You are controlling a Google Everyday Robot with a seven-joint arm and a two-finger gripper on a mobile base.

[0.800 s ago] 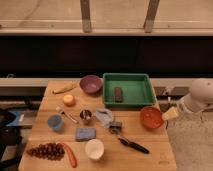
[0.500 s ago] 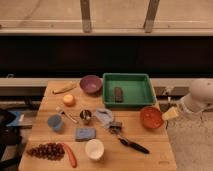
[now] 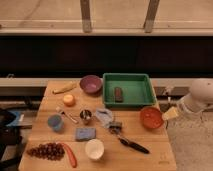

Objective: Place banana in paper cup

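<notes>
The banana [image 3: 65, 88], small and pale yellow, lies at the far left corner of the wooden table [image 3: 150, 152], just left of a purple bowl [image 3: 91, 83]. Near the front edge stands the white paper cup [image 3: 94, 148], upright, with nothing showing inside. My arm's white body [image 3: 200, 97] is off the table's right side. Its gripper [image 3: 170, 114] hangs at the right edge beside an orange bowl [image 3: 151, 117], open and holding nothing, far from both banana and cup.
A green tray [image 3: 134, 80] with a brown bar [image 3: 118, 94] sits at the back. Around the middle are an orange fruit [image 3: 69, 100], light-blue cup [image 3: 55, 122], metal cup [image 3: 85, 116], blue sponge [image 3: 85, 133], grey cloth [image 3: 105, 116] and black-handled tool [image 3: 132, 145]. Grapes [image 3: 44, 150] and a red pepper [image 3: 70, 155] lie front left.
</notes>
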